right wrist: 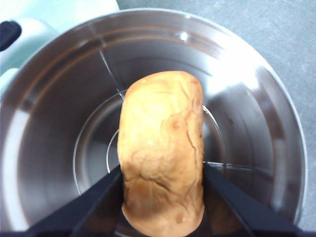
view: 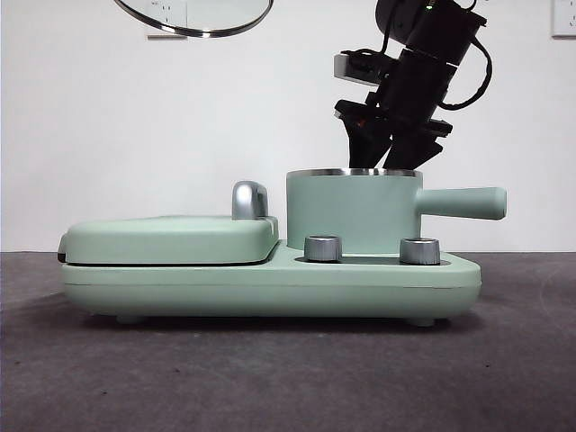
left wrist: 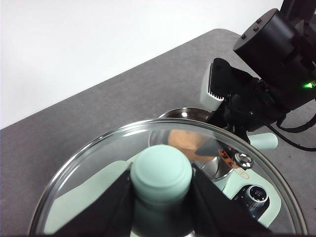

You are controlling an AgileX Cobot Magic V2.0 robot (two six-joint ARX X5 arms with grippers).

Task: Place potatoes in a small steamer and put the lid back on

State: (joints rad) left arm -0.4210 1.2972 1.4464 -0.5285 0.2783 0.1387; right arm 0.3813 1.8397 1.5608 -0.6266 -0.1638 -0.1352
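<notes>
The potato, orange-brown with cracked skin, hangs upright inside the steel bowl of the small steamer, with my right gripper shut on its sides. In the front view that gripper reaches down from the upper right into the mint-green steamer, which hides the potato. The glass lid is held in the air up and to the left of the steamer, my left gripper shut on its mint-green knob. Only the lid's rim shows at the top of the front view.
The steamer sits on a mint-green base with two steel dials. A flat grill cover with a chrome handle fills the base's left half. The steamer's side handle points right.
</notes>
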